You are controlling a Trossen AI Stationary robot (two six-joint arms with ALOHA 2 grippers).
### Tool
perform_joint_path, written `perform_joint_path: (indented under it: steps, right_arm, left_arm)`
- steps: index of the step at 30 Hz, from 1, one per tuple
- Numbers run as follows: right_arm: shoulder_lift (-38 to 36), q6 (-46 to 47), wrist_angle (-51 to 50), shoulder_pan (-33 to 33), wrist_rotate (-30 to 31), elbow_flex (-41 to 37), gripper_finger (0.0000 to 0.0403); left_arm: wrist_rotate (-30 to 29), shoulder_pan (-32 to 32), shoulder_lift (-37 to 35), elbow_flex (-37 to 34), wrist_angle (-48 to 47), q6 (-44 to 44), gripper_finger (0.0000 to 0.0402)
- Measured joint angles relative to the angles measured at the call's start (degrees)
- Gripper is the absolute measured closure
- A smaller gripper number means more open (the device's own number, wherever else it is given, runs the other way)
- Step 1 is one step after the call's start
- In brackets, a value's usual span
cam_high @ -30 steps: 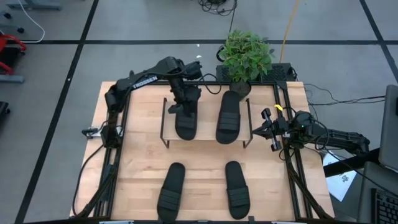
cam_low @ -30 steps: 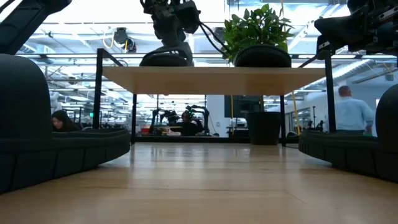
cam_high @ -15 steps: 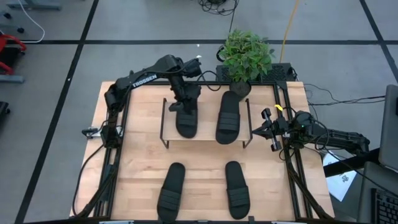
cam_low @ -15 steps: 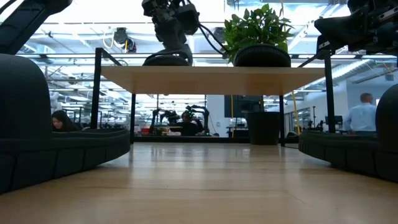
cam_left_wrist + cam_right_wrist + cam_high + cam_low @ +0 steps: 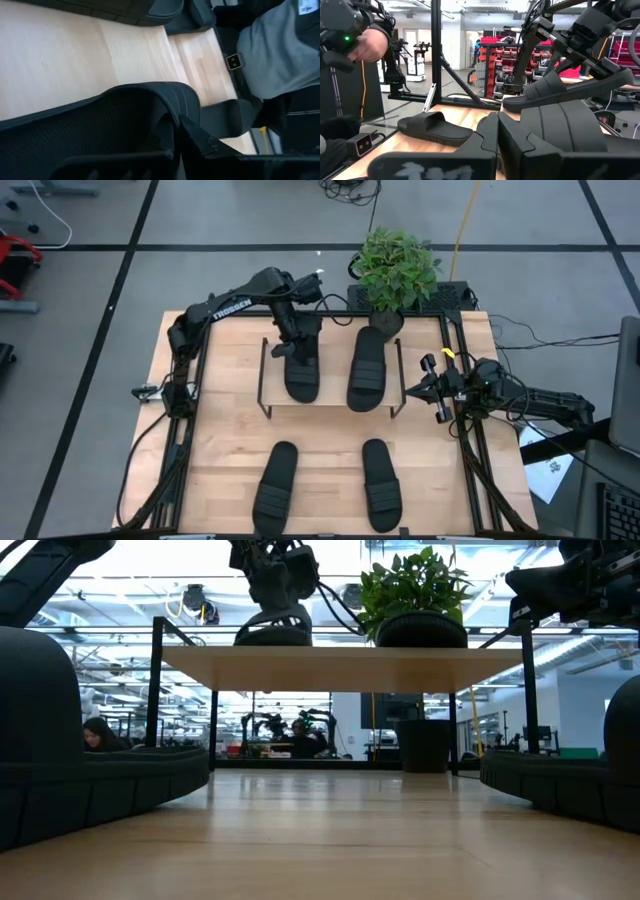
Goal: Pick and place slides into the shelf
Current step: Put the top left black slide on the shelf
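The left end effector gripped the strap of a slide lying lengthwise on the shelf, directly beneath it; the right end effector waited closed beside the shelf.

High view: overhead, straight down, takes in the whole table and both arms. Low view: at tabletop level, looking across under the shelf board into the room; shares the shelf and plant with the high view. Wrist views: very close, each looking past its own fingers at slides.
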Motion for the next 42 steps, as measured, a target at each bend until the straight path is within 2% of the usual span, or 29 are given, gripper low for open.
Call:
perform_joint_path:
  steps: [13, 20, 29, 35, 42]
  right_arm:
    - [0.0, 0.41, 0.0, 0.0, -0.04, 0.0, 0.0403]
    - [0.01, 0.43, -0.02, 0.0, -0.04, 0.0, 0.0403]
    - [0.02, 1.11, -0.04, 0.0, -0.05, 0.0, 0.0403]
    - [0.0, 1.24, -0.02, 0.0, -0.04, 0.0, 0.0403]
    - [0.02, 1.26, 1.55, 0.0, -0.04, 0.0, 0.0403]
  left_arm:
    - [1.0, -1.85, 0.0, -1.37, 0.3, -1.7, 0.0399]
    - [-3.34, -1.68, -0.03, -4.25, 3.42, -1.9, 0.0391]
    - [-5.05, -1.77, -0.17, -6.03, 6.46, -1.85, 0.039]
    - [-5.91, -1.79, -0.15, -6.09, 7.2, -5.9, 0.0357]
    - [-6.73, -1.77, -0.02, -6.14, 7.4, -7.98, 0.0279]
